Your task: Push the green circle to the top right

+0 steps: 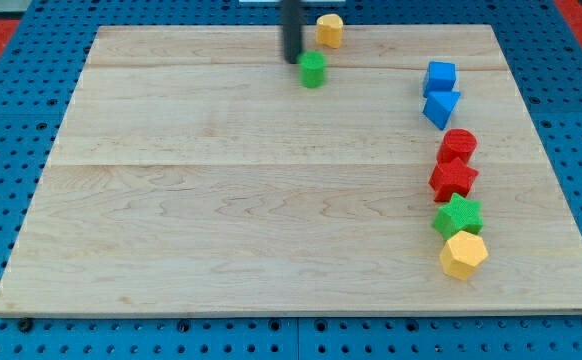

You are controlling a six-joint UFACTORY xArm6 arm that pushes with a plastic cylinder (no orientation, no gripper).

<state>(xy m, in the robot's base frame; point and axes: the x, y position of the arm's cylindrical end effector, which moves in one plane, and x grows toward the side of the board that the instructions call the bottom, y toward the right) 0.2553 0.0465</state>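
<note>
The green circle point(313, 69) is a small green cylinder near the view's top, a little right of the middle of the wooden board point(221, 180). My tip point(292, 60) is the lower end of the dark rod that comes down from the view's top. It stands just left of the green circle, close to it or touching it.
A yellow block point(330, 30) sits just above and right of the green circle. Down the right side run a blue cube point(439, 77), a blue triangle point(439, 107), a red cylinder point(458, 145), a red star point(454, 179), a green star point(458, 216) and a yellow hexagon point(463, 254).
</note>
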